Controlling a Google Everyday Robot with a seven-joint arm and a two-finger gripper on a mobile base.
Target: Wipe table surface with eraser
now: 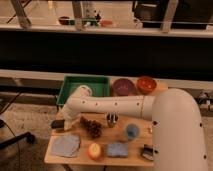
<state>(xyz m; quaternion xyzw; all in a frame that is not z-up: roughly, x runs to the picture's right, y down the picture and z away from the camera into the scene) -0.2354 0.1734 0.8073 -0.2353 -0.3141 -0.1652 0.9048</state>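
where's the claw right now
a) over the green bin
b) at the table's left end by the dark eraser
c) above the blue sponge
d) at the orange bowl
b, the claw sits low at the left end of the table, right beside the dark eraser.

- counter [114,134]: small rect. light-brown wood top, smooth, plain.
- eraser [56,124]: small dark, near-black rect. block, flat on counter at left edge in view, twd back corner.
- end effector [66,121]: low over counter, right at eraser; contact unclear.
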